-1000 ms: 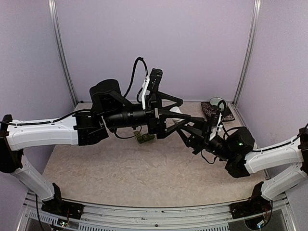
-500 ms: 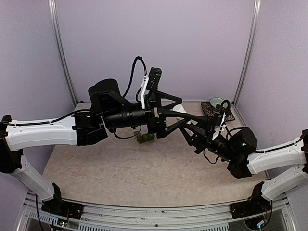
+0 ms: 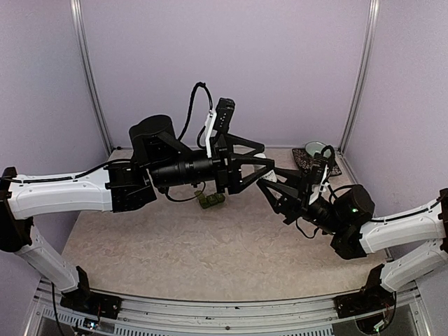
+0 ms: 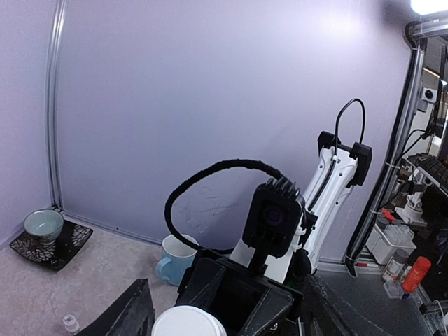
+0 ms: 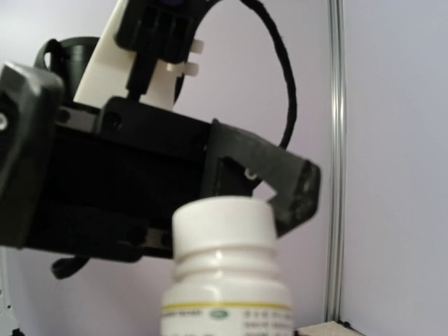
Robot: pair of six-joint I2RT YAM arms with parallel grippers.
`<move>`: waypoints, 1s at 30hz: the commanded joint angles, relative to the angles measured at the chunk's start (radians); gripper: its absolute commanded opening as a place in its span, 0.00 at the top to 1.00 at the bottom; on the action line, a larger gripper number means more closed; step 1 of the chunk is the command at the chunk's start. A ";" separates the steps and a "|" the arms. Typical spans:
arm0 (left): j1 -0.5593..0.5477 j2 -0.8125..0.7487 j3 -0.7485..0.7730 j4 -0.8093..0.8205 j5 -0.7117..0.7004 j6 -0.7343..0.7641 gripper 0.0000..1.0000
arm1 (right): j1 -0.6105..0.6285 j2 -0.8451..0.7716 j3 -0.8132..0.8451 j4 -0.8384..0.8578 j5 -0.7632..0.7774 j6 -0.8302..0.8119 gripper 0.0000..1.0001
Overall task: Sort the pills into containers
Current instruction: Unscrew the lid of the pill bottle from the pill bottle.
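A white pill bottle (image 5: 227, 280) with a white screw cap (image 4: 187, 323) is held up in mid-air over the table's middle, my right gripper (image 3: 269, 180) shut on its body. My left gripper (image 3: 268, 159) faces it from the left. Its jaws straddle the cap, one finger (image 5: 294, 189) close beside the cap, a gap still showing on the other side. The containers (image 3: 210, 201), a small dark green strip, lie on the table below the left arm. No pills are in view.
A pale blue mug (image 4: 175, 257) stands by the right wall. A green bowl (image 3: 316, 149) sits on a dark saucer (image 3: 329, 168) at the back right corner. A small clear object (image 4: 70, 323) lies on the tabletop. Purple walls enclose three sides.
The left gripper's jaws have narrowed around the bottle cap. The right arm drew slightly right, then held still with the bottle.
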 commanded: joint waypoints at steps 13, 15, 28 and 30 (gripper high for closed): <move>-0.010 -0.009 -0.010 -0.005 0.021 0.004 0.50 | 0.002 -0.024 0.000 0.003 0.015 0.003 0.89; -0.010 -0.007 -0.010 -0.006 0.018 0.002 0.51 | 0.002 -0.025 0.000 0.003 0.015 0.004 0.89; -0.010 0.002 -0.001 -0.029 -0.011 0.009 0.63 | 0.001 -0.023 0.003 0.005 0.006 0.005 0.89; -0.010 0.002 0.000 -0.028 -0.013 0.008 0.64 | 0.002 -0.023 0.003 0.004 0.005 0.005 0.89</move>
